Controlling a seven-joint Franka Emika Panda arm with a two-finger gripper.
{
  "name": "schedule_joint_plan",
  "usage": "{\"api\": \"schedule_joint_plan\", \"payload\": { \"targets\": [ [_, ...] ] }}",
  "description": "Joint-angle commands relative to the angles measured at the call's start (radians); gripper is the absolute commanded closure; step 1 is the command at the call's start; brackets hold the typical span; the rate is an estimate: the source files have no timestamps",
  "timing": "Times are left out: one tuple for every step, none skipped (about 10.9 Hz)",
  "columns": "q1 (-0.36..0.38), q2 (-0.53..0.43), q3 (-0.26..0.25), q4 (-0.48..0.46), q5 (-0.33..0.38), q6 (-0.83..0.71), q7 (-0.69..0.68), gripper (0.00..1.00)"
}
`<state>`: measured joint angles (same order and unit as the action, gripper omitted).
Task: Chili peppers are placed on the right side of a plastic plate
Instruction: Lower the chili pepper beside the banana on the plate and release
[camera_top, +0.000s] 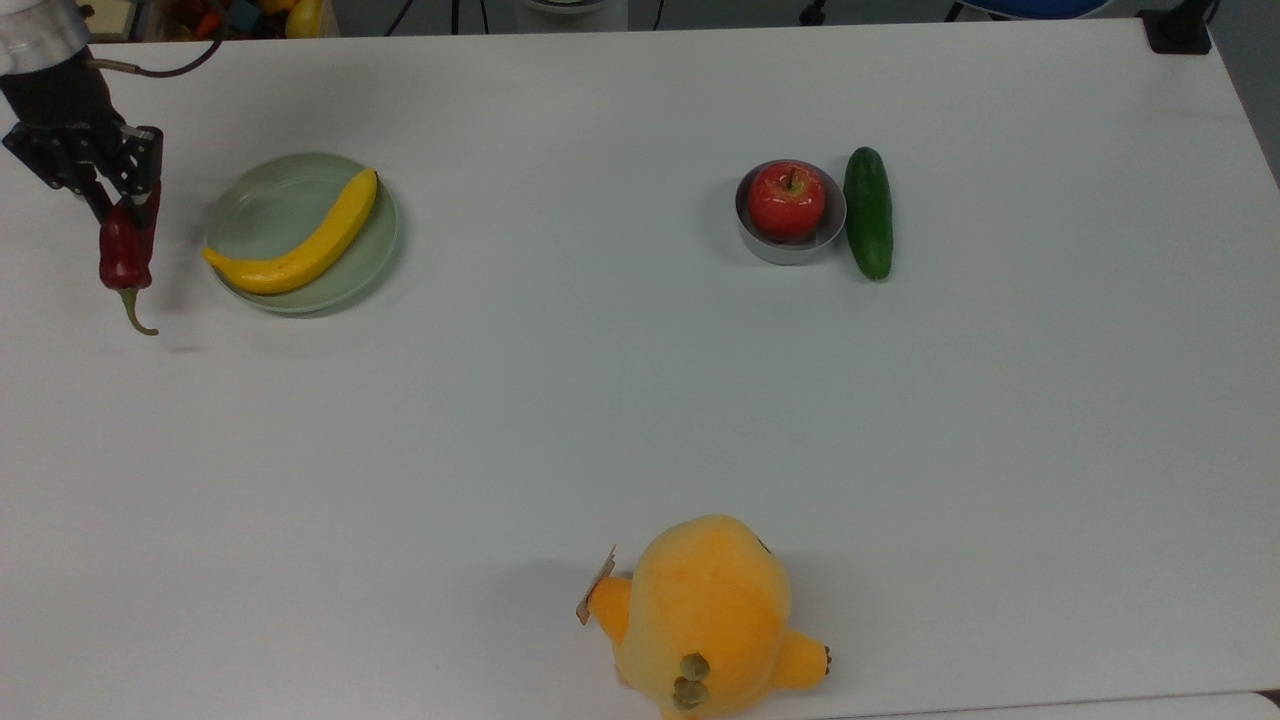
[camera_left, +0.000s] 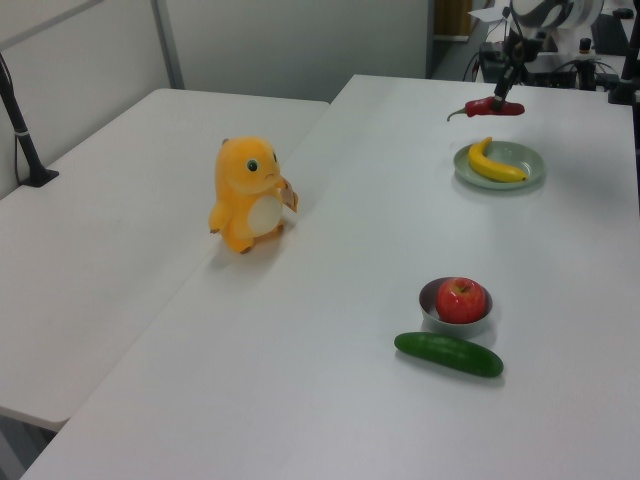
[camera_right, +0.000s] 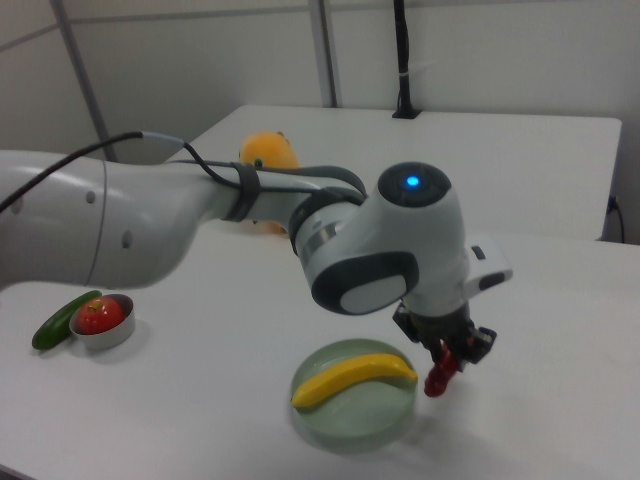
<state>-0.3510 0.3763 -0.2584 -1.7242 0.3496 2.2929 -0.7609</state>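
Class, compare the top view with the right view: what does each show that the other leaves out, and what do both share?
Top view alone: the chili's curved green stem and the toy's feet.
Right view alone: the arm's white body with its blue light.
Both: the gripper shut on the chili beside the plate with the banana, the apple in its bowl, the cucumber, and the orange plush toy.

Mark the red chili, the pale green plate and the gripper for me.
Wrinkled dark red chili (camera_top: 124, 252): top view, mid-body.
Round pale sage-green plastic plate (camera_top: 262, 196): top view, bare floor.
Black two-finger gripper (camera_top: 118, 203): top view, between fingertips.
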Motion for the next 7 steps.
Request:
{"api": "schedule_joint_plan", "payload": {
  "targets": [
    [0.0,0.024,-0.029,-0.028,0.026,0.048,-0.077,1.0],
    [0.001,0.035,-0.029,-0.037,0.028,0.059,-0.078,1.0],
    [0.003,0.038,-0.029,-0.043,0.026,0.062,-0.078,0.99],
    [0.006,0.044,-0.029,-0.043,0.028,0.063,-0.078,0.98],
    [0.013,0.053,-0.029,-0.044,0.028,0.063,-0.078,0.96],
    [0.015,0.053,-0.029,-0.046,0.028,0.063,-0.075,0.88],
    [0.015,0.055,-0.029,-0.046,0.028,0.062,-0.065,0.55]
  ]
}}
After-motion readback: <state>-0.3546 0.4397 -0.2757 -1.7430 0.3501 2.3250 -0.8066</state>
